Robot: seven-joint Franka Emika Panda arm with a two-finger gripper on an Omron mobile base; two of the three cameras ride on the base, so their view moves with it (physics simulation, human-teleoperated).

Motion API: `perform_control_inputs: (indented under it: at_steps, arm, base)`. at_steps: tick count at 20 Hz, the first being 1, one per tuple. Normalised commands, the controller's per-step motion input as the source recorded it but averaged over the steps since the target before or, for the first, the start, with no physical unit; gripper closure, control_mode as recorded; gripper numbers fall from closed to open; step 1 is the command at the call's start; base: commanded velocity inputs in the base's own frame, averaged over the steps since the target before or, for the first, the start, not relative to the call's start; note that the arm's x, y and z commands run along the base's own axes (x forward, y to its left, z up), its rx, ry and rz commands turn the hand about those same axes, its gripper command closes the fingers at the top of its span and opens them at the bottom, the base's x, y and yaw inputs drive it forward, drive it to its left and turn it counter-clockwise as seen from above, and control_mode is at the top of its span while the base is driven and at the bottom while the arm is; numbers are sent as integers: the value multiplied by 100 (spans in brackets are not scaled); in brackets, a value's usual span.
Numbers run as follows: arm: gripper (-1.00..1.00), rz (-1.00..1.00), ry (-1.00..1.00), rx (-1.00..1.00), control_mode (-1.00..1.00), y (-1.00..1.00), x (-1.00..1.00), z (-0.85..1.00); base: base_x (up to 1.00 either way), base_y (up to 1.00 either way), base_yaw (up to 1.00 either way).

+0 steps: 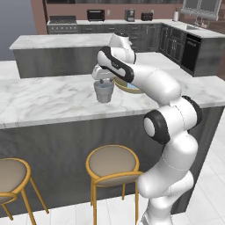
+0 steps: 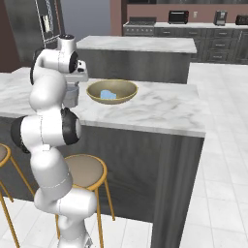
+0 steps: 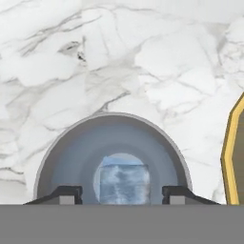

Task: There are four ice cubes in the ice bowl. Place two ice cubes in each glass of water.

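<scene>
In the hand view the gripper (image 3: 122, 194) hangs just over a glass (image 3: 113, 155) on the marble counter (image 1: 44, 99), jaws spread wider than the ice cube (image 3: 124, 183) between them, not touching it. Beyond, the ice bowl (image 2: 112, 92) holds more ice cubes (image 2: 108, 95).

A grey-blue tapered glass (image 1: 104, 92) stands upright on the marble counter (image 1: 48, 99), just left of the ice bowl (image 2: 112, 91). From above, one pale blue ice cube (image 3: 123, 183) lies in the bottom of the glass (image 3: 113, 157). The wide olive-tan bowl holds pale blue ice (image 2: 107, 95) near its middle.
</scene>
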Motion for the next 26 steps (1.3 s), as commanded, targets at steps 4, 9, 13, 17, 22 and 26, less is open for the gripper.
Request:
perform_control_inputs:
  at_steps: [4,9,13,17,22,26]
  arm:
    - [-100,0,-1,0,-100,-1,0,0]
    - [-100,0,0,0,-100,0,0,0]
    - [-100,0,-7,0,-100,-12,-4,0]
    - [-100,-2,-13,-3,-100,-47,-43,9]
    - [-100,-1,-10,-10,-100,-46,-63,27]
    - [-100,0,-2,-11,-100,-44,-62,37]
  base:
    - [0,0,0]
    - [0,0,0]
    - [0,0,0]
    - [0,0,0]
    - [0,0,0]
    - [0,0,0]
